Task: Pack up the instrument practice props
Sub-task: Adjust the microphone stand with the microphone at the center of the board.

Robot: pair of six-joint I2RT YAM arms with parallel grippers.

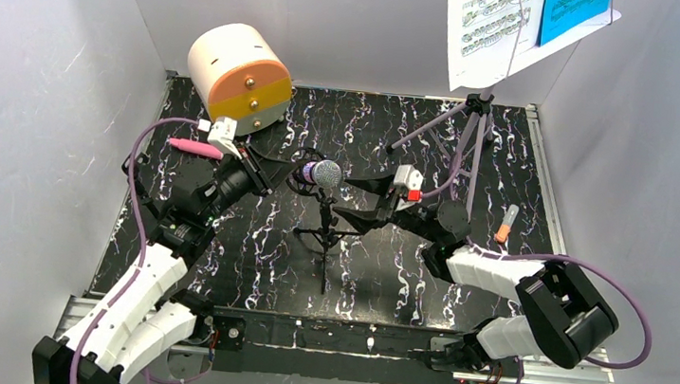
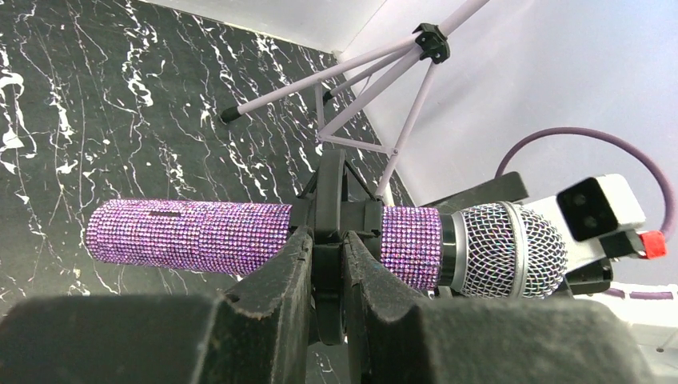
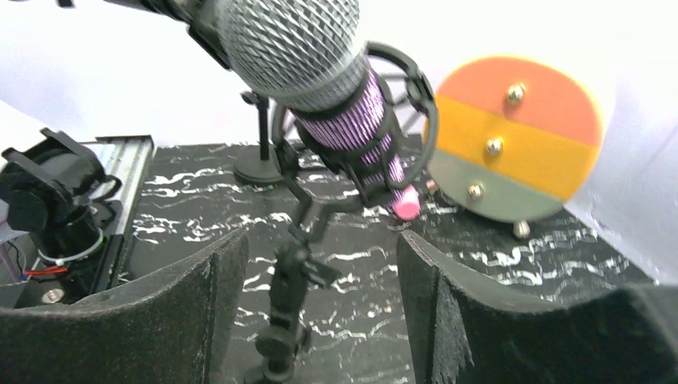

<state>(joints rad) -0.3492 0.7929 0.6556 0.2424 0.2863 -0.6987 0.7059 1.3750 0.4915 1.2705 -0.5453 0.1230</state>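
The purple silver-headed microphone [image 1: 324, 173] lies level in the clip of a thin black mic tripod [image 1: 325, 238] at mid-table. My left gripper [image 1: 273, 177] is shut on that black clip [image 2: 329, 264], with the glittery purple body [image 2: 192, 236] to one side and the mesh head [image 2: 504, 248] to the other. My right gripper [image 1: 343, 200] stands open just right of the head, nothing between its fingers; the tripod stem [image 3: 292, 296] shows past the gap. The pink toy microphone [image 1: 193, 147] lies at the left. The lilac music rack [image 1: 461, 133] stands at the back right, holding white [image 1: 487, 26] and blue [image 1: 574, 12] sheet-music pages.
The cream cylinder box [image 1: 239, 77] with its orange-grey knobbed face lies at the back left, close behind my left gripper. A small orange-and-white piece [image 1: 506, 224] lies by the right edge. White walls close in the table on three sides. The rack's legs [image 2: 384, 80] spread behind the microphone.
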